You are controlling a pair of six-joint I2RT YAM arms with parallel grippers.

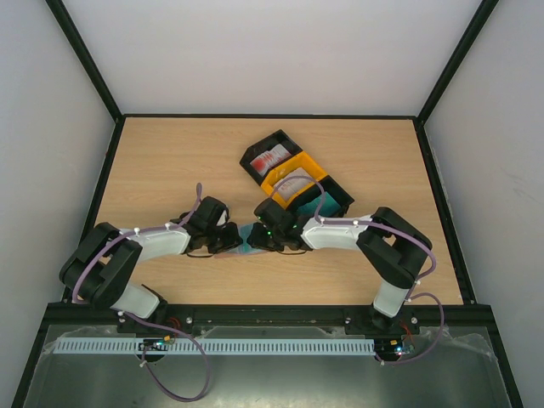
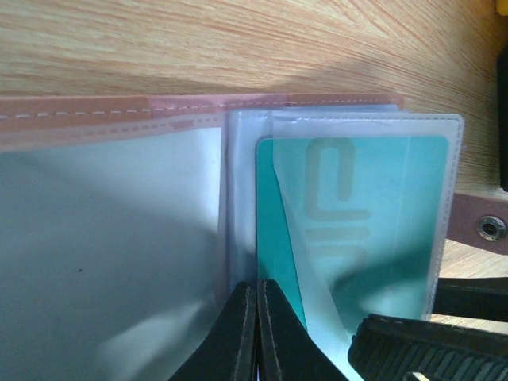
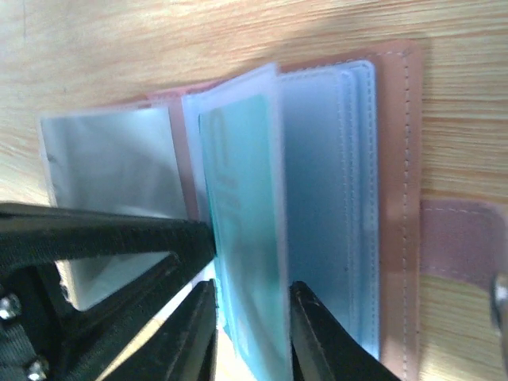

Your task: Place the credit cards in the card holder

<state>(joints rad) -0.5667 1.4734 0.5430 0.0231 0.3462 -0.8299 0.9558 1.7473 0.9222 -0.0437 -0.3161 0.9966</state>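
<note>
By the table's (image 1: pixel 170 153) near edge, card holder (image 3: pixel 393 198) lies open, teal card (image 3: pixel 238 222) part-sleeved, thin, stiff, slick, take by edges; left gripper (image 2: pixel 255 290) pinched shut on its pocket leaf (image 2: pixel 238 198), right gripper (image 3: pixel 252 287) half-open astride card, grip unclear.

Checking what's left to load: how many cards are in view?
3. A teal card in the holder's pocket, a red-and-white card in the far black tray, a white card in the orange tray. A teal patch in the near black tray may be a fourth.
</note>
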